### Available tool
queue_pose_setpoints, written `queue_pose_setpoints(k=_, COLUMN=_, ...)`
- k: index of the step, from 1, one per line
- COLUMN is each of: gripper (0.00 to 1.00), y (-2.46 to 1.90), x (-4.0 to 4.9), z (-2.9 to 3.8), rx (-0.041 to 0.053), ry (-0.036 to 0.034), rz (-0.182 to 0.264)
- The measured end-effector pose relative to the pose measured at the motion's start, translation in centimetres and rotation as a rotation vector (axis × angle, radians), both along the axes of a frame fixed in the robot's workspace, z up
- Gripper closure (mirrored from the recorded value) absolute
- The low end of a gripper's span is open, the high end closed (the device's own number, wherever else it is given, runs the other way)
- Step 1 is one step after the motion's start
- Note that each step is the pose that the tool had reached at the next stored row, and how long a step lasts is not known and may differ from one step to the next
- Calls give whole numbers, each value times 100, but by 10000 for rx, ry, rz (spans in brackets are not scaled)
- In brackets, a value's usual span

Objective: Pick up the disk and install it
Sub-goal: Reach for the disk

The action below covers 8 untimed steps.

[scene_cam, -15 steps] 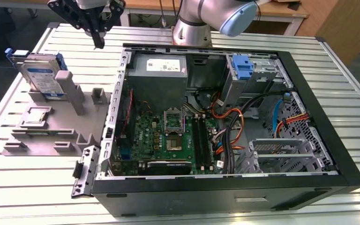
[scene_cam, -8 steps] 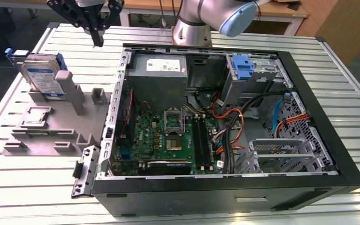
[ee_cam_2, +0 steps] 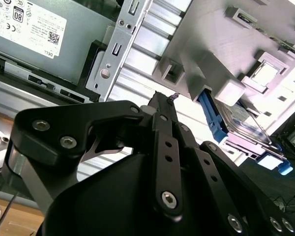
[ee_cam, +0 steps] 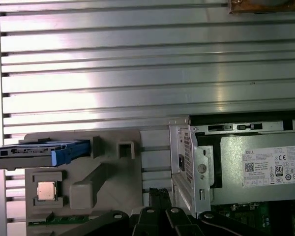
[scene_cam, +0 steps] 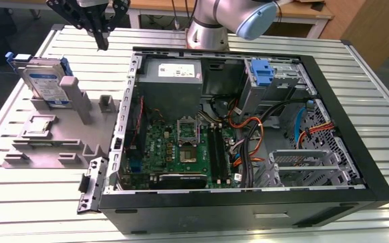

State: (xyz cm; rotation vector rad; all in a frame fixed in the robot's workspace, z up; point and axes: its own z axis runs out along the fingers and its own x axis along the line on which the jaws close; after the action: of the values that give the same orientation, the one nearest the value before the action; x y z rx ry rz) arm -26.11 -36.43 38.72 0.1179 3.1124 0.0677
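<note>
The disk (scene_cam: pixel 46 83) was not yet picked up: it was left standing on edge in the grey holder (scene_cam: pixel 46 147), well apart from the gripper (scene_cam: pixel 102 46), whose fingers were pressed together, empty.

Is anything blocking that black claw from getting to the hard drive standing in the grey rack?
Nothing visible does. The end effector hangs in open air, up and to the exterior view's right of the disk, which stands on edge in the grey holder. The holder's own post flanks the disk on one side.
</note>
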Motion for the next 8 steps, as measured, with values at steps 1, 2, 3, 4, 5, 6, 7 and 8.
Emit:
queue_pose_setpoints(k=1, gripper=90, y=0, x=0, z=0, rx=-1, ry=0, rz=0)
queue_pose_setpoints(k=2, gripper=90, y=0, x=-1, z=0, rx=-1, ry=1, rz=0)
queue_pose_setpoints(k=3, gripper=90, y=0, x=-1, z=0, rx=-1, ry=1, rz=0)
queue_pose_setpoints(k=4, gripper=90, y=0, x=-1, z=0, rx=-1, ry=1, rz=0)
queue_pose_setpoints(k=5, gripper=90, y=0, x=-2, z=0, rx=-1, ry=1, rz=0)
queue_pose_setpoints(k=6, gripper=90, y=2, x=-4, z=0, rx=0, ry=0, rz=-1)
queue_pose_setpoints(k=7, gripper=90, y=6, x=-5, z=0, rx=-1, ry=1, rz=-2)
queue_pose_setpoints(k=8, gripper=90, y=14, x=-5, z=0, rx=-1, ry=1, rz=-1)
